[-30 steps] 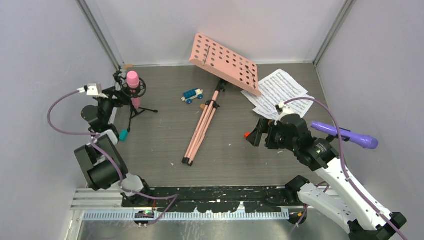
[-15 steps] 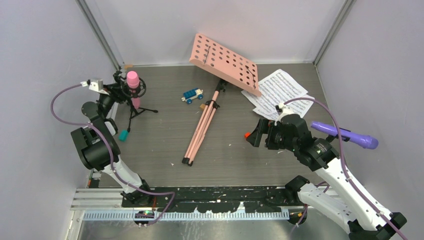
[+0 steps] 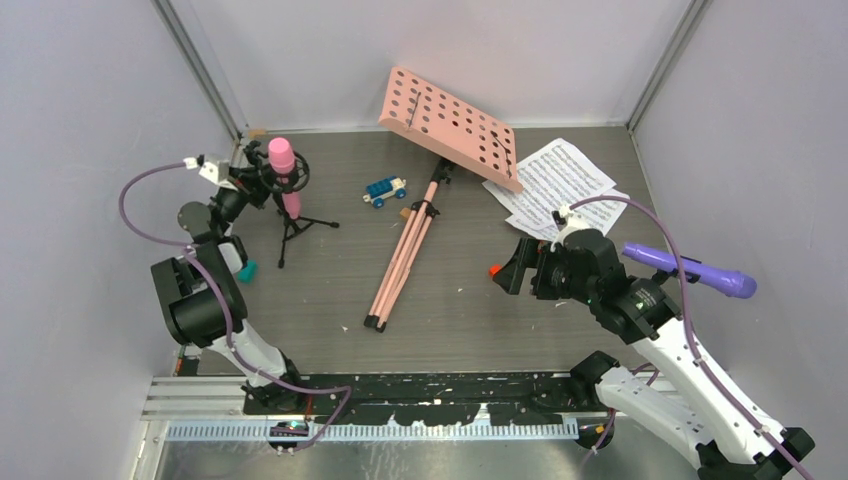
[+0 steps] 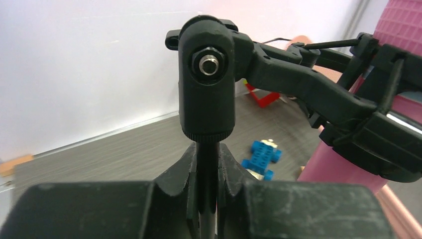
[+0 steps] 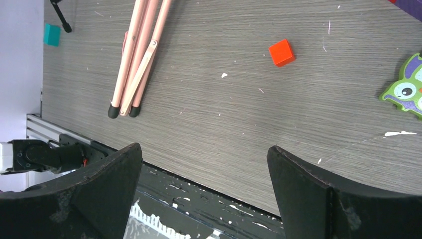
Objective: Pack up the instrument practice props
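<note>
Surroundings, all placed against the music rack (image 3: 450,128). It lies on the table (image 3: 470,320) with its perforated pink panel toward the far wall and its tripod legs (image 3: 403,255) folded together, pointing toward my bases. The blue toy car (image 3: 385,190) sits just left of the legs' upper end. The sheet-music pages (image 3: 555,180) lie at the rack's right, one corner under the panel's edge. The purple microphone (image 3: 700,270) lies well right of the rack, beyond my right arm. A red block (image 3: 494,270) rests right of the legs, a teal block (image 3: 246,271) well left of them. In the right wrist view, a green monster-face toy (image 5: 405,92) shows at the frame's edge.

Task items at the rack's left: the pink microphone (image 3: 284,170) sits clipped in the black mic mount (image 3: 290,215), well left of the legs. I cannot tell whether the mount's feet touch the table.

Left gripper (image 4: 206,164): closed on the mount's thin stem just under its swivel head, fingers (image 4: 184,169) pinching from both sides.

Right gripper (image 5: 201,154): spread wide, holding nothing and touching nothing, hanging above bare table right of the legs' feet, red block just beyond.
</note>
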Controlling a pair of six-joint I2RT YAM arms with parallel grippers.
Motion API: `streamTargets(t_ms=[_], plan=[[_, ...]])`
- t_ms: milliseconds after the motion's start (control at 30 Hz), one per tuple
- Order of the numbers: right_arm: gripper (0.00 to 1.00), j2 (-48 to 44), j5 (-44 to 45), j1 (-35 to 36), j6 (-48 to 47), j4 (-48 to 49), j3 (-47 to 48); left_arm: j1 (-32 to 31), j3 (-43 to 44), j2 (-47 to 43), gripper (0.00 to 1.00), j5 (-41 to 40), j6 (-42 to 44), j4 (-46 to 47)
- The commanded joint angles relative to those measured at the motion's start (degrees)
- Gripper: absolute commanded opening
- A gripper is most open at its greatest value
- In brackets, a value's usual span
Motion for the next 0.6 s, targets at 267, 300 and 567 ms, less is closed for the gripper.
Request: streamTargets(t_ms=[267, 300, 567], plan=[[1.0, -2.55, -0.9, -0.08, 1.49, 0.71, 0.89, -14.95, -10.72, -23.57, 0.0, -7.89, 8.73, -13.89], [1.0, -2.68, -0.88, -0.08, 1.63, 0.67, 0.77, -16.04, -11.2, -26.3, 0.0, -8.77, 11.44, -18.46], [1.0, -2.1, -1.41, -0.08, 2.1, 1.76, 0.38, -20.45, -15.8, -39.3, 0.0, -16.45, 18.08, -33.46]])
